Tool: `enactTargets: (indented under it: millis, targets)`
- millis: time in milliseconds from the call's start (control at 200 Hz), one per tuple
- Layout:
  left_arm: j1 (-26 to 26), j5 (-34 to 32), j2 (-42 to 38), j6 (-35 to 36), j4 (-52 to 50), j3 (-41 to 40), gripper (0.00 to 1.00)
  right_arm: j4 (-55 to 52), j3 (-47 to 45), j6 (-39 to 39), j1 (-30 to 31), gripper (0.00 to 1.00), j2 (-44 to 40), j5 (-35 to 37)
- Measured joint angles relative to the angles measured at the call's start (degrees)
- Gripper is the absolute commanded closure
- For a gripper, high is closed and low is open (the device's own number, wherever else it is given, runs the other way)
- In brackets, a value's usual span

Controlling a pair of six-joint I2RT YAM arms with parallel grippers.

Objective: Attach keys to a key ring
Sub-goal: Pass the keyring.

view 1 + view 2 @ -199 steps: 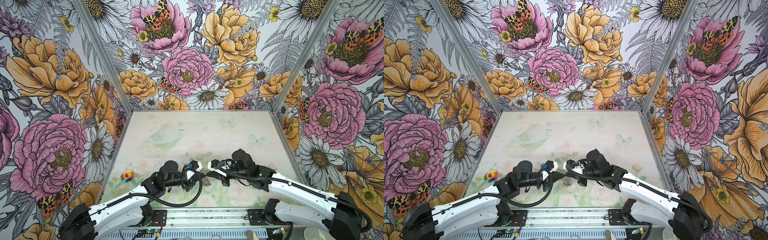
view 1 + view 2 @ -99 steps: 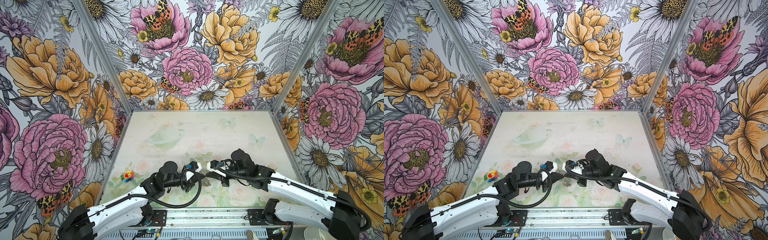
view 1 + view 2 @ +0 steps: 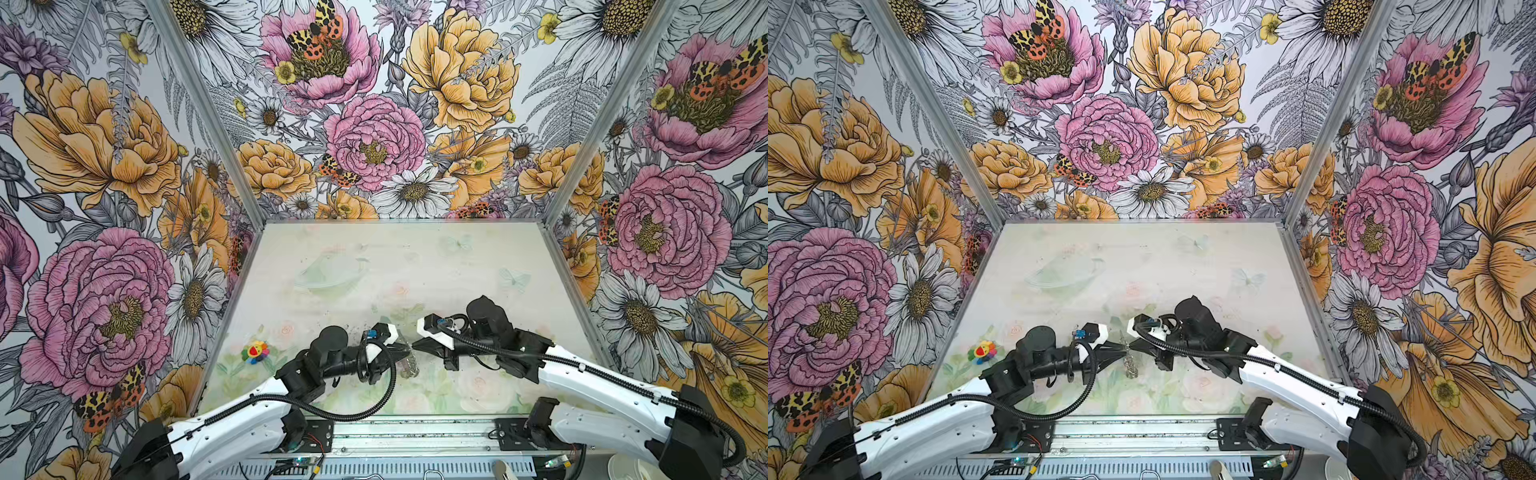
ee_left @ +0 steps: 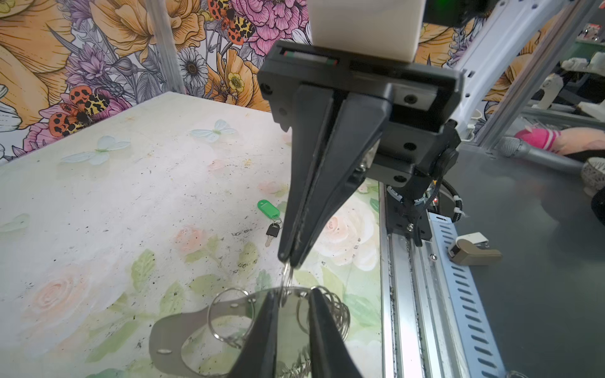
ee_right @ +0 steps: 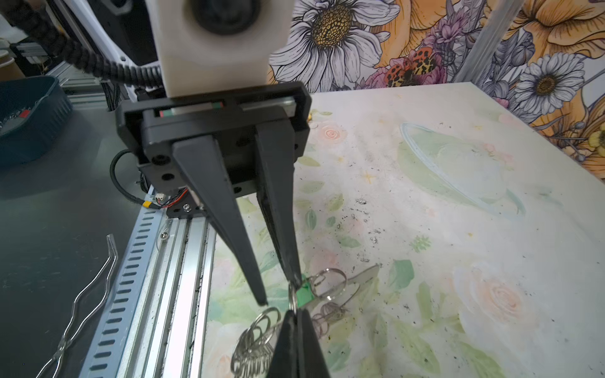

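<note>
Since a second ago the arms have barely shifted, but the left claw (image 5: 280, 293) has parted its jaws to a narrow gap and seems to clamp nothing. Opposite it, the right claw (image 4: 289, 260) is pinched tight on one wire ring (image 4: 287, 273) of the key ring (image 3: 408, 365). This is a flat grey horseshoe-shaped metal plate edged with small silver rings, and it hangs above the pale floral desk (image 4: 98, 212), low in the centre of both top views. A bright green oblong plastic tag (image 5: 304, 294) shows at the claw tips; I cannot tell whether it is threaded. Just beside the right claw lies a loose key (image 4: 272, 230), tiny and dark, on its own green tag. The plate looks thin, stiff, light and likely to slide, and the rings look springy and slippery. I judge the broader tag the safer place to hold a key.
</note>
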Motion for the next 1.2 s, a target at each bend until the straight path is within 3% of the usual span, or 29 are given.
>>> enactTargets:
  millis: [315,520,1201]
  targets:
    - [2.82,-0.50,-2.78,-3.43,4.76,-4.72,0.75,12.22,-6.05,7.26,-0.55,1.00,-0.59,-0.42]
    - [5.07,0.68,-1.49,-5.22,9.79,-5.86,0.80,18.38,-7.98,9.35,-0.55,1.00,-0.59,-1.79]
    - [5.14,6.71,3.04,-8.17,18.36,-5.95,0.95,35.32,-13.35,14.27,0.00,1.00,2.73,-2.99]
